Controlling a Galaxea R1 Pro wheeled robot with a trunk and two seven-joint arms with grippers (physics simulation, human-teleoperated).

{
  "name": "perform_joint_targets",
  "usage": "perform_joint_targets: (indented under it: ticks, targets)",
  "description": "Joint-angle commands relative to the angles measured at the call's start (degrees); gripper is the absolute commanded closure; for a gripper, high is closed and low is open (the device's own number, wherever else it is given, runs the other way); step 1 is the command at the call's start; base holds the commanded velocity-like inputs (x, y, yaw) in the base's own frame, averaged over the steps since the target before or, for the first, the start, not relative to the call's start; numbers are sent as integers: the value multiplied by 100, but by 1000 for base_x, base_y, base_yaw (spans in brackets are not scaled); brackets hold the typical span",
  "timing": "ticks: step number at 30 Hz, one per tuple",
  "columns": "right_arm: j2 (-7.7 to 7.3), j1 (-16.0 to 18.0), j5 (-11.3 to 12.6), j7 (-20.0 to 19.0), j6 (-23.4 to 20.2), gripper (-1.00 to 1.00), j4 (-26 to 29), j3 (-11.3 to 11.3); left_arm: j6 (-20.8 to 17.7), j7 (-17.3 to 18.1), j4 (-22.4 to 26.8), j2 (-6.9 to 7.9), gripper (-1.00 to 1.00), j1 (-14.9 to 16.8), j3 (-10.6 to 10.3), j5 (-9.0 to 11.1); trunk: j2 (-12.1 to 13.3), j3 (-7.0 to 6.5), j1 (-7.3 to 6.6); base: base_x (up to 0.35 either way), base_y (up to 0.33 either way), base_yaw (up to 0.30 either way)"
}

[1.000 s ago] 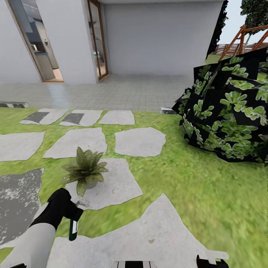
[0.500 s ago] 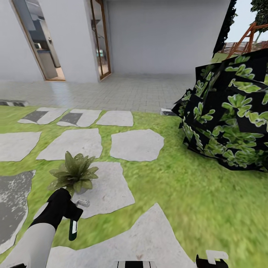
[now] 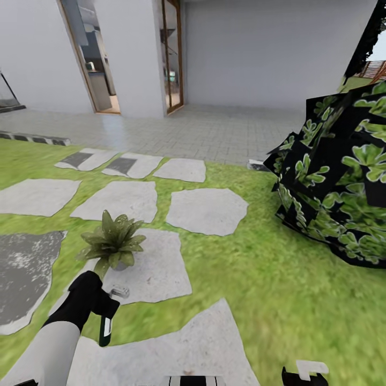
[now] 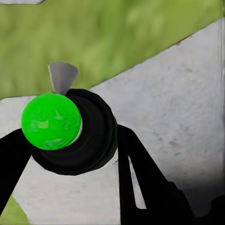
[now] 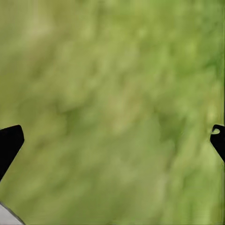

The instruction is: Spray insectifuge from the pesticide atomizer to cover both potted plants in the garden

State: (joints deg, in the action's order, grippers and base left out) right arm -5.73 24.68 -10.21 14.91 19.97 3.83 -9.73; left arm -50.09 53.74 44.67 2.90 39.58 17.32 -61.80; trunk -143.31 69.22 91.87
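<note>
- Left gripper (image 3: 102, 306) is seen low at the left of the head view, clenched around the pesticide atomizer (image 3: 105, 328); the bottle hangs below the fingers, body down, pale label mark facing the camera.
- A small pale piece (image 3: 119, 292) sits just beside the gripper on the plant side; it is judged to be the nozzle, but it is too small to confirm.
- Potted plant (image 3: 112, 242) stands on a stepping stone (image 3: 155, 268) just ahead of the left gripper, apart from it; only one plant is in frame.
- Handling, judged: the bottle is small, rigid and light, likely smooth-sided; a hold around the upper body near the head looks best, with the nozzle left free.
- Dark leafy bush (image 3: 338, 187) is at the right, well apart from the plant.
- Right gripper (image 5: 112, 140) is spread wide over blurred lawn (image 5: 112, 93), nothing between the fingertips.
- View difference: in the left wrist view the atomizer (image 4: 70, 131) is seen end-on as a dark round body with a bright green cap-like face, black fingers (image 4: 140, 178) flanking it over grey stone; the head view gives the plant's position.
</note>
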Motion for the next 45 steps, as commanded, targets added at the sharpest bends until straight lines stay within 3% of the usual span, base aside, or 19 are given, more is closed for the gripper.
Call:
perform_joint_targets:
  ticks: [1,25,38,40,41,43,45]
  targets:
    - [1,2,-60,12,16,-100,-9,-46,-19,58,4,-6,100,5,15,-55,-2,5,-1,0,-315,278]
    - [0,2,-60,12,16,-100,-5,-51,-19,58,7,-4,100,5,24,-50,-2,5,-1,26,-117,277]
    - [-8,2,-60,3,10,-100,21,-51,22,68,-139,-1,100,-59,12,-30,-2,5,-1,-181,-100,171]
    - [-8,2,-65,-10,8,-100,30,-42,238,67,-242,20,100,-152,7,-29,-2,5,-1,-13,-1,6]
    - [-11,2,-70,-17,8,-100,46,6,552,67,-292,33,100,-190,9,-28,-2,5,-1,-6,-1,3]
    - [-19,2,-111,-28,5,-100,291,270,1547,67,-463,72,100,-236,73,-27,-2,5,-1,-3,0,1]
    - [-23,2,-219,-36,-8,-100,718,592,2407,65,-676,92,100,-249,326,-32,-2,5,-1,-1,0,0]
